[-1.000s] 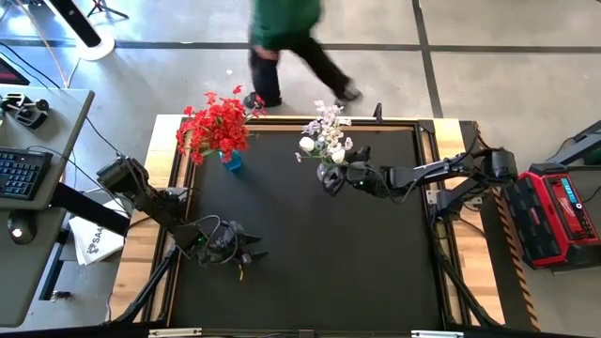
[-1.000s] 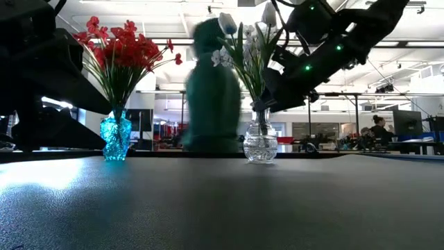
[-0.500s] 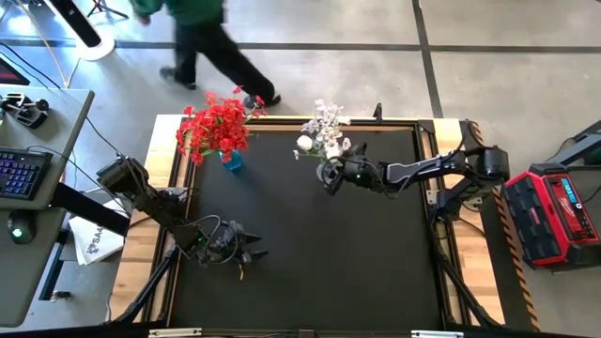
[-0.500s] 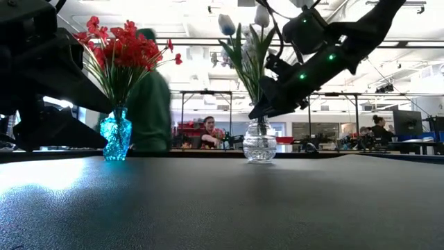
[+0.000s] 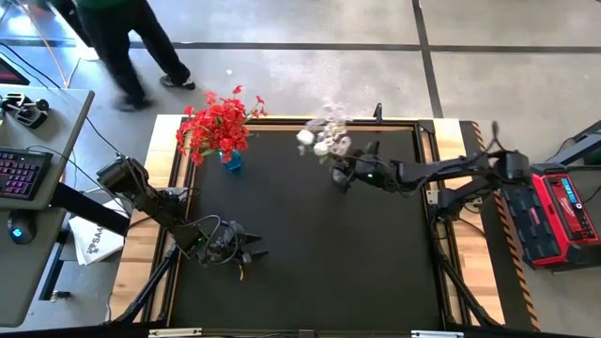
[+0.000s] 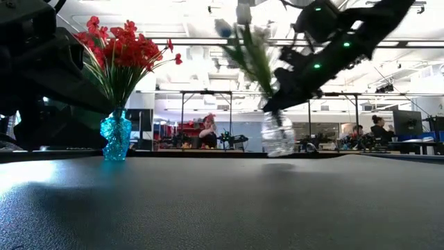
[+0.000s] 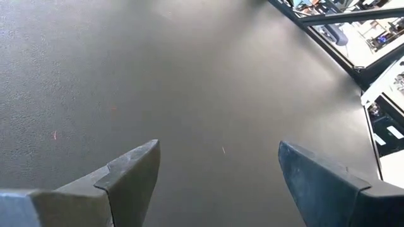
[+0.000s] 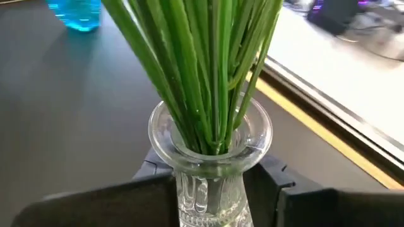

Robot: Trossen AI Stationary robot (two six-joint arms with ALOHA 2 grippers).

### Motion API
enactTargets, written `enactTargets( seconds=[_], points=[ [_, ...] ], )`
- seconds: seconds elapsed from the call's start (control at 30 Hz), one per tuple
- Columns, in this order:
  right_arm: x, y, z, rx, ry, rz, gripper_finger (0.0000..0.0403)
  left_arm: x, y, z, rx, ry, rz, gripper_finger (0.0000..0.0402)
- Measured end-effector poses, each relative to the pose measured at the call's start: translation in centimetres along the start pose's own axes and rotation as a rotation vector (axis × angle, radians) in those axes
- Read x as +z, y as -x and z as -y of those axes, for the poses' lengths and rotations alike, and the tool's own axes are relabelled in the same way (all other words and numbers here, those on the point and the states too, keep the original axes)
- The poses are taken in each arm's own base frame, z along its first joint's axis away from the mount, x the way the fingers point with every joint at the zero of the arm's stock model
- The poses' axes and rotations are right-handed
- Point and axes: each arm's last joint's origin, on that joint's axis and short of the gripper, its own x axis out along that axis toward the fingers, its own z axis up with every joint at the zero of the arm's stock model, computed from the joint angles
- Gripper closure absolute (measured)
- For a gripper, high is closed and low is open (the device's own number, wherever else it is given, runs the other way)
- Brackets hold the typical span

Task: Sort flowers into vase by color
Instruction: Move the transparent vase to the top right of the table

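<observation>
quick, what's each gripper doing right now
Left gripper: open, empty, low over the table.
Right gripper: shut on the clear glass vase of pale flowers.

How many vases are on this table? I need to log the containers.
2. The blue vase with red flowers stands at the table's far left; the clear vase of white flowers is gripped at its neck by the right claw.

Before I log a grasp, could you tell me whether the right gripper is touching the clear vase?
Touching. In the right wrist view, the right gripper has its dark fingers pressed against both sides of the clear vase just below its rim.
</observation>
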Motion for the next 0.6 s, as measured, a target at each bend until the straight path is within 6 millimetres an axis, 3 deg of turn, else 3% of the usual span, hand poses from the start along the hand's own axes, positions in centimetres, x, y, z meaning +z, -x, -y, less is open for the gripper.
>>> enactTargets(
  seconds=[0.33,0.6],
  points=[
    [-6.9,5.7,5.1,-0.236,-0.199,0.112,0.0334,0.0,0.0,0.0,0.003,-0.015,0.007,0.0092],
    [-8.6,7.5,7.6,-0.410,-0.336,0.228,0.0335,0.2,0.0,-0.1,0.017,-0.006,0.042,0.0092]
  ],
)
